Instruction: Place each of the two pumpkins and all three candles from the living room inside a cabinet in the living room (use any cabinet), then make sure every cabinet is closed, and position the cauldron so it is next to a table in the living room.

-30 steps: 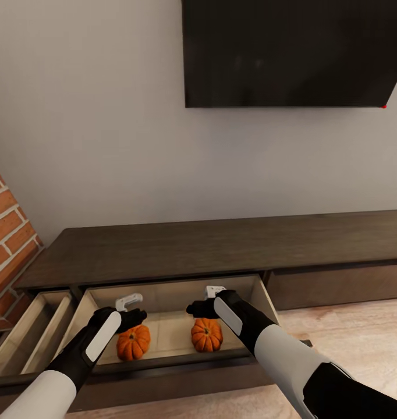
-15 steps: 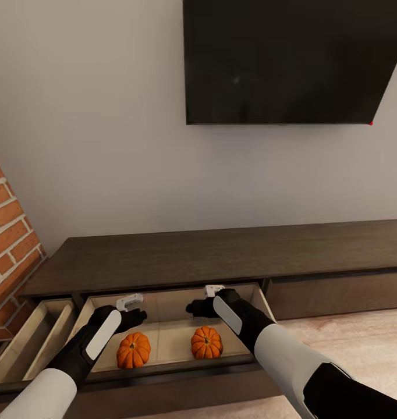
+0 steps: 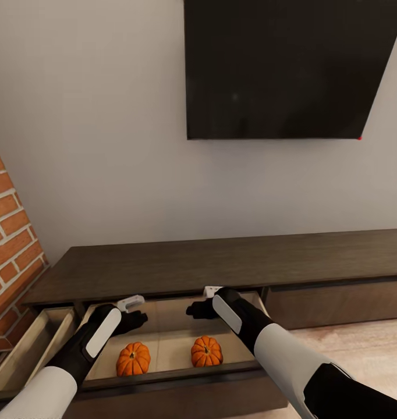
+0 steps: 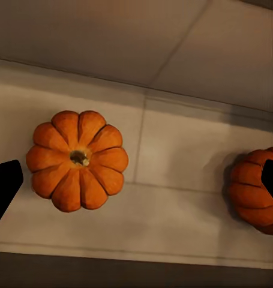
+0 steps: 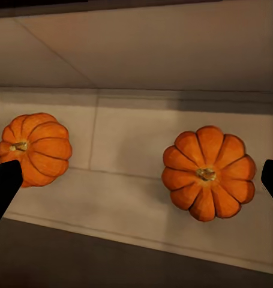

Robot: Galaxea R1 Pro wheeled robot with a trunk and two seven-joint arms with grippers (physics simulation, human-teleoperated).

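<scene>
At the far left, beside the brick wall, a smaller drawer of the cabinet stands pulled out, so there is closing left to do.

My left tool hangs over the wide open drawer, its fingers spread wide and holding nothing; the left pumpkin sits upright on the drawer floor just below it and a little toward me, stem up. I judge it is set down for good, with clear air between it and the tool.

My right tool hangs at the drawer's back edge, also spread wide and empty. The right pumpkin rests upright below it, nearer the front lip, well apart from the other pumpkin.

Both pumpkins lie inside the cabinet; no candles are in this drawer. Above hangs a dark television.
</scene>
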